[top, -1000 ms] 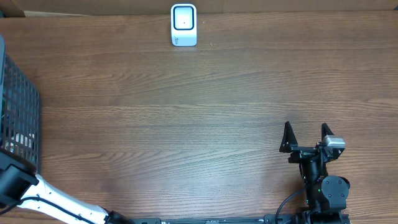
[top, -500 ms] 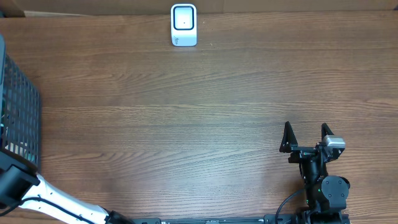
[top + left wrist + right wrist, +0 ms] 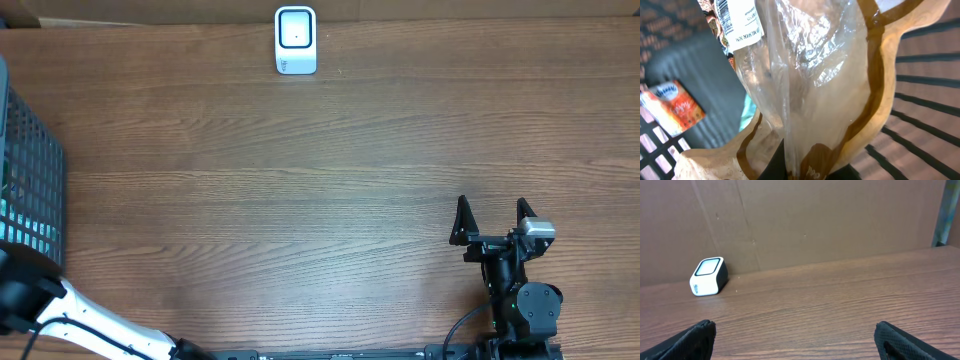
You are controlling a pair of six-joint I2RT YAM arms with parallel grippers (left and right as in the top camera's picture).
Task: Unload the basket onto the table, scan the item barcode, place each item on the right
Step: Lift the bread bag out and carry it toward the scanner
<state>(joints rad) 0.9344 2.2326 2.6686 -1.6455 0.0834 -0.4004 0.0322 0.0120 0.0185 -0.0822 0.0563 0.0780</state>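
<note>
**Left gripper pinches a tan food bag inside the basket**

At the far left edge of the wooden table [image 3: 300, 200], a dark mesh basket [image 3: 35, 150] holds the task's thing. In the left wrist view, the left gripper [image 3: 807, 169] is closed tight on a tan food bag with a clear plastic window and a brown border. A white label [image 3: 737, 20] at the bag's top carries barcode stripes and small print, too blurred to read. To its left, lower in the basket, lies an orange-red packet [image 3: 675, 107] with a blue oval logo; its writing is unreadable. At the table's far edge, near the middle, stands a small white scanner [image 3: 296, 40]. At the near right, the right gripper [image 3: 493, 222] rests with jaws spread wide, holding nothing.
</note>
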